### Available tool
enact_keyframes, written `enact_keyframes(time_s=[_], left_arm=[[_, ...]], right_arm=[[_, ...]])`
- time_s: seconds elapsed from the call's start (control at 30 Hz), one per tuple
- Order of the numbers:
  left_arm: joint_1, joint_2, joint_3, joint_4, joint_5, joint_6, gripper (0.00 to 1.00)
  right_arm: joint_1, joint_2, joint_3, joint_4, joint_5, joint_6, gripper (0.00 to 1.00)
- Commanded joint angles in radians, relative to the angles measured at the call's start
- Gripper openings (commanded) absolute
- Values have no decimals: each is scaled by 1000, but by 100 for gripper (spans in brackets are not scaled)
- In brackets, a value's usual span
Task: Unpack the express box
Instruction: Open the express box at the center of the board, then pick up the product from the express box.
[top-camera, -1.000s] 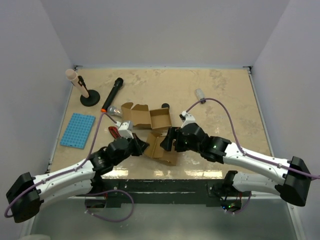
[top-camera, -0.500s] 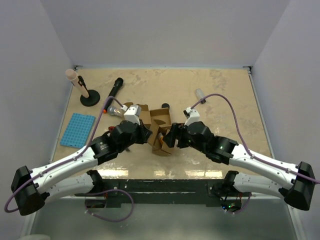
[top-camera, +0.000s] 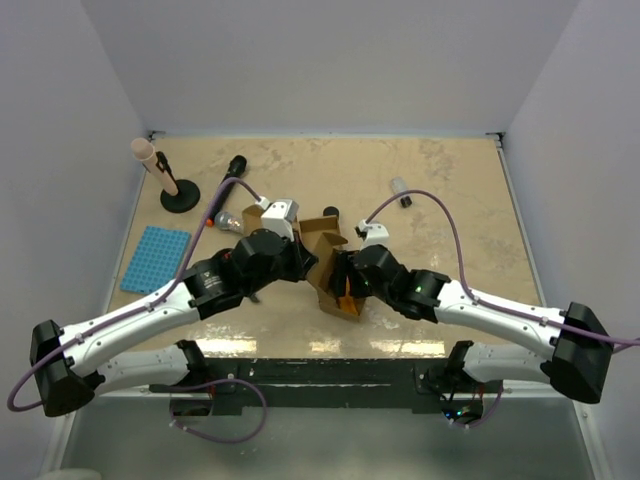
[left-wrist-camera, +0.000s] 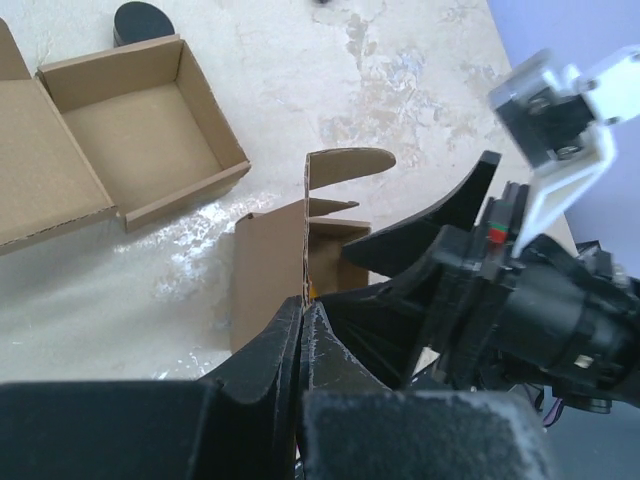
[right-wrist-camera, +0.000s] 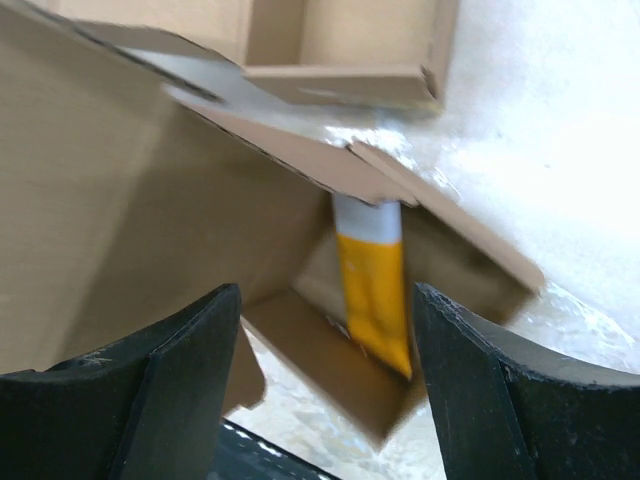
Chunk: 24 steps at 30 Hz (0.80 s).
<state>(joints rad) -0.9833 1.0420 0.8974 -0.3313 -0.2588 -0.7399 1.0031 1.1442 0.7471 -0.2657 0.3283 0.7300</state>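
Note:
The brown express box (top-camera: 335, 290) stands open near the table's middle, between both grippers. My left gripper (top-camera: 303, 266) is shut on the box's upright cardboard flap (left-wrist-camera: 305, 235), pinched between the fingertips (left-wrist-camera: 303, 310). My right gripper (top-camera: 345, 280) is open at the box's mouth, its fingers (right-wrist-camera: 180, 370) either side of the opening. A yellow and white packet (right-wrist-camera: 372, 290) lies inside the box, between the open fingers and apart from them; it shows as an orange strip in the top view (top-camera: 347, 291).
A second, empty open carton (left-wrist-camera: 140, 130) lies just beyond (top-camera: 320, 228). A black microphone (top-camera: 226, 185), a stand with a pink tip (top-camera: 165, 180), a light bulb (top-camera: 227, 219), a blue rack (top-camera: 156, 260) and a small vial (top-camera: 400, 190) lie around.
Both grippers moved away from the near edge toward the table's middle. The box went with them and now stands more upright. My right gripper now faces into the box.

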Motion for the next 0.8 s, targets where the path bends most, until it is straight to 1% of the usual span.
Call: enact_keyframes(time_s=[0.0,0.1,0.17,0.23,0.37,0.57,0.63,0.77], left_arm=[[-2,-37,31,-34,-16,1,0],[-3,-68,-21,-38,-23,-19,0],[-2,-105,-78,-28,-22,-33,0],[-2,-150,-119,3,-17,-61,0],[-2,-224,-213,40,-17,-105,0],[0,-303,-282,37,-39,-141,0],[-2,-318,-291,37,-40,-150,0],[0,-335,-275,29,-56,-151,0]], right_arm=[[3,-33,-15,-15,63,25,73],[5,-124,-54,20,51,29,73],[5,-156,-78,55,38,-15,72],[5,-169,-87,104,-21,-47,70],[5,-98,-63,141,-74,-112,69],[5,32,-60,256,-138,-153,67],[5,54,-60,295,-152,-158,67],[5,126,-46,292,-166,-181,66]])
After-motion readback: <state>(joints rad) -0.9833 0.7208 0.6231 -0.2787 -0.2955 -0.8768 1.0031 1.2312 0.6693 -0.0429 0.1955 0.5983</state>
